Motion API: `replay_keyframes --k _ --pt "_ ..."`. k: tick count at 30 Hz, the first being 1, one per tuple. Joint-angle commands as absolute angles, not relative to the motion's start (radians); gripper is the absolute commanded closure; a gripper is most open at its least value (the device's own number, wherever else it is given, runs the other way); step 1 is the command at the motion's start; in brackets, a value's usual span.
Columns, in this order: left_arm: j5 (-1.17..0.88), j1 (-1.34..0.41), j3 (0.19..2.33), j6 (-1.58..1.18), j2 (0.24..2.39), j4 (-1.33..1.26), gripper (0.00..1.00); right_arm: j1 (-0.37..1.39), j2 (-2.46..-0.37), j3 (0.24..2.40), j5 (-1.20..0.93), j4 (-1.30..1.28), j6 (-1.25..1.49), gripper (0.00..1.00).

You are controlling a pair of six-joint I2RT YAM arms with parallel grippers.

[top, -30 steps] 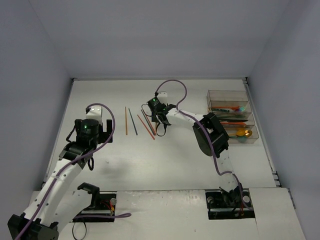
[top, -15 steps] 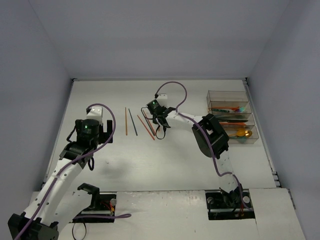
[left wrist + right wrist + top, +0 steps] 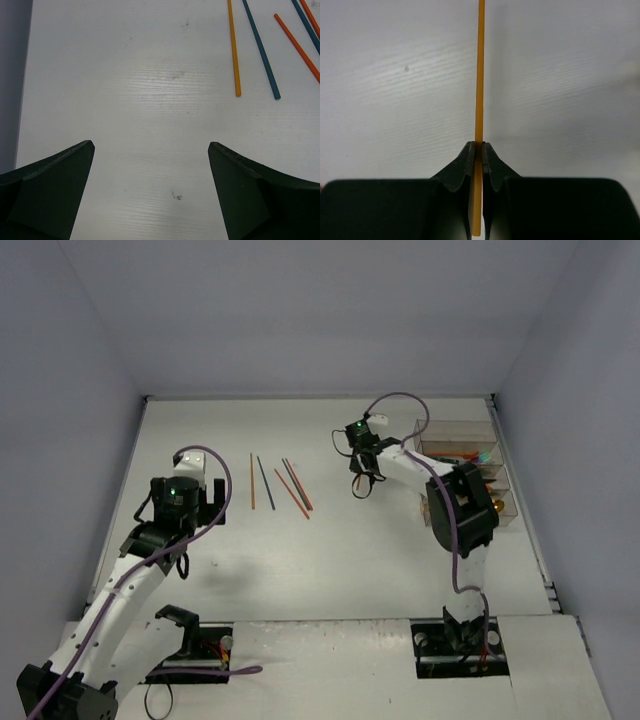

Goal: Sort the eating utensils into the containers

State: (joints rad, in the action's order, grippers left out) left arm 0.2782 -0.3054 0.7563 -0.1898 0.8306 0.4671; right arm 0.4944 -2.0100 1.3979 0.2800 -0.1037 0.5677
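Note:
My right gripper [image 3: 476, 145] is shut on an orange chopstick [image 3: 480, 75] that runs straight out between its fingers, above bare table. From above, this gripper [image 3: 360, 487] hangs between the loose chopsticks and the containers [image 3: 455, 424], whose bins at the right hold coloured utensils and are partly hidden by the arm. Several chopsticks lie on the table: an orange one [image 3: 252, 481], a teal one [image 3: 265, 483] and orange-red ones [image 3: 291, 493]. My left gripper [image 3: 151, 145] is open over bare table, with the orange chopstick [image 3: 233, 50] and the teal one [image 3: 260, 50] ahead to its right.
The table's walls rise at the far edge and on both sides. The right arm's elbow [image 3: 458, 512] stands in front of the nearer bins. The left arm [image 3: 130, 580] stretches along the left side.
The right gripper has closed on an orange chopstick from the group, lifted it and carried it right toward the containers. The left arm has stayed put.

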Motion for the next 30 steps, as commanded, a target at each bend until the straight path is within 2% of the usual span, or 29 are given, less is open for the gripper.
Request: replay_keyframes --k 1,11,20,30 --pt "0.296 -0.299 0.773 -0.178 0.841 0.423 0.02 0.416 -1.787 1.425 0.276 -0.101 0.579 1.00" --pt "0.296 -0.299 0.776 -0.174 0.842 0.422 0.03 0.150 -1.649 1.414 0.428 -0.100 0.868 1.00" --pt "0.299 -0.299 0.776 -0.172 0.839 0.422 0.03 0.035 -1.785 1.484 0.535 -0.101 1.148 1.00" --pt "0.310 -0.299 0.776 -0.169 0.849 0.427 0.03 0.003 -1.989 1.611 0.551 -0.101 1.256 1.00"
